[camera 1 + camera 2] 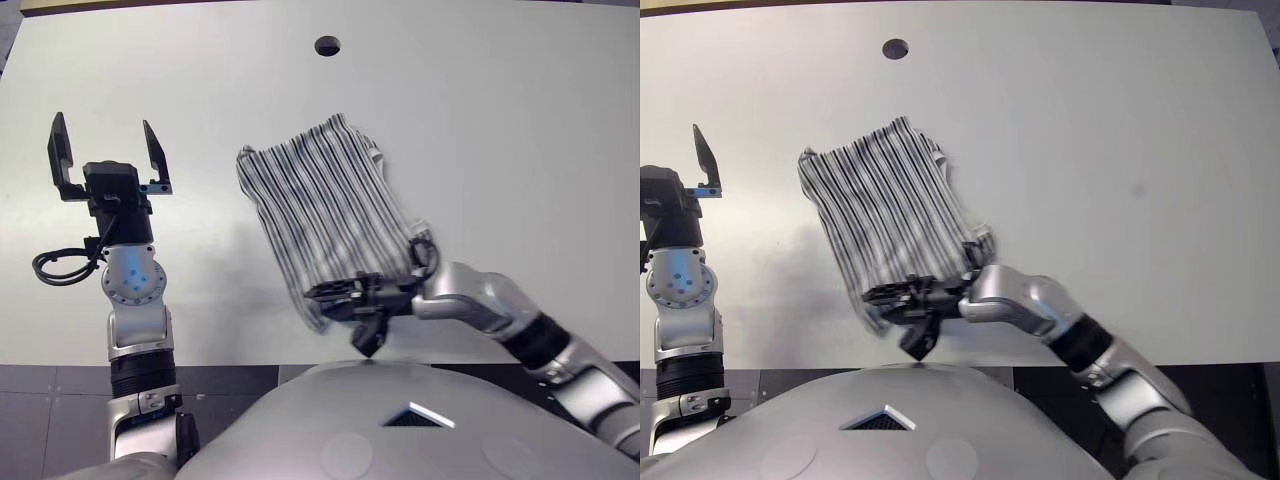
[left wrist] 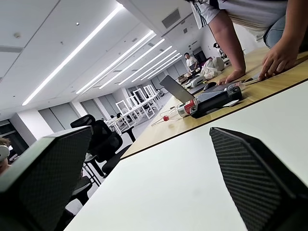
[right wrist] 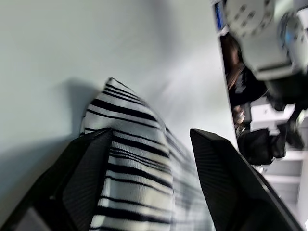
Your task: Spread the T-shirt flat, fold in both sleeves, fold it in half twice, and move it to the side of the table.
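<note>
Table: you're looking down on a white table [image 1: 500, 120] with a small round hole [image 1: 327, 45] near its far edge.
Room: past the table's edge, your left wrist camera takes in a wooden desk [image 2: 269, 89] with a laptop [image 2: 175, 89] on it, black office chairs [image 2: 103, 139] and long ceiling lights [image 2: 72, 55].
T-shirt: the striped T-shirt [image 1: 325, 215] is folded into a narrow packet. It lies tilted around the middle of the table, its near end close to the near edge.
Right gripper: your right gripper [image 3: 150, 132] is at the packet's near end with its fingers partly open and the folded cloth between them. Both fingers lie against the cloth, so it is pinched. You cannot tell whether that end is lifted off the table.
Left gripper: your left gripper [image 1: 103, 130] hangs over the table's left side, well apart from the T-shirt. Its fingers are spread wide with nothing between them.
Cable: a black cable [image 1: 60, 265] loops beside your left arm.
</note>
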Robot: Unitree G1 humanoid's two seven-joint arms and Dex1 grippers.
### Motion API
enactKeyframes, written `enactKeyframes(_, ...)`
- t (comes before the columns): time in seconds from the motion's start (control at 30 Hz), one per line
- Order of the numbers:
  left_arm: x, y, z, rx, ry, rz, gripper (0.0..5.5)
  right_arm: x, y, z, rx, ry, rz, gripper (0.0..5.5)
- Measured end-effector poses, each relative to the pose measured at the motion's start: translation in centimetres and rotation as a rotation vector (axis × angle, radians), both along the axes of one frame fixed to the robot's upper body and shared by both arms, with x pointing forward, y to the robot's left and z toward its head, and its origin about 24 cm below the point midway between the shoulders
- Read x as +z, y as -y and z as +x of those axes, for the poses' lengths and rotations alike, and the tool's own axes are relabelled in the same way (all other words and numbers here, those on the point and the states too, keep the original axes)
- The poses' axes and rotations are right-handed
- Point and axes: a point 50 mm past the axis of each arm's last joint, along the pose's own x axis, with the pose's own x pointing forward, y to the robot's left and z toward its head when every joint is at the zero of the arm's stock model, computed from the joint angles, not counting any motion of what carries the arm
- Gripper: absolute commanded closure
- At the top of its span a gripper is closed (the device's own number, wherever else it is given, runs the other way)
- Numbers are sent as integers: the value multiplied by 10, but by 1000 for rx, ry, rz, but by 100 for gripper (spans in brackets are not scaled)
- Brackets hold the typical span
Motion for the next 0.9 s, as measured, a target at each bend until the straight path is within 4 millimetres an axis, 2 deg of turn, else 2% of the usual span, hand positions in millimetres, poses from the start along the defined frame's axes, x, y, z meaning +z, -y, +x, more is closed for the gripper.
enactKeyframes(0.03,0,0,0,2,1,-2,98,-3,-23,-3,6,-12,35,252)
enactKeyframes(0.1,-1,-2,0,7,0,-7,98,-4,-47,-7,-2,-28,81,252)
enactKeyframes(0.17,-1,-3,1,7,5,-10,98,-1,-48,-6,-17,-27,102,252)
enactKeyframes(0.27,-1,-1,1,-13,2,-8,98,13,-22,-5,-57,-42,122,252)
enactKeyframes(0.33,-2,2,2,-36,-8,-9,98,30,-4,-2,-77,-43,152,252)
enactKeyframes(0.43,-2,6,3,-67,-9,-5,98,49,10,3,-105,-32,196,252)
enactKeyframes(0.47,0,8,2,-100,-7,10,98,61,20,9,-140,-28,237,252)
enactKeyframes(0.53,6,10,-2,-156,-3,54,98,72,33,19,-196,-20,263,252)
enactKeyframes(0.57,13,11,-10,-245,-18,165,98,78,49,31,-260,-13,275,252)
enactKeyframes(0.67,15,11,-38,-476,-166,467,96,73,100,58,-456,55,166,225)
enactKeyframes(0.7,13,11,-46,-533,-218,515,96,67,112,61,-493,68,122,196)
enactKeyframes(0.77,6,11,-69,-708,-403,648,62,48,142,57,-541,63,-38,158)
enactKeyframes(0.83,3,8,-83,-799,-526,707,29,42,152,50,-514,53,-100,119)
enactKeyframes(0.9,8,2,-92,-833,-606,769,13,42,157,46,-478,55,-148,116)
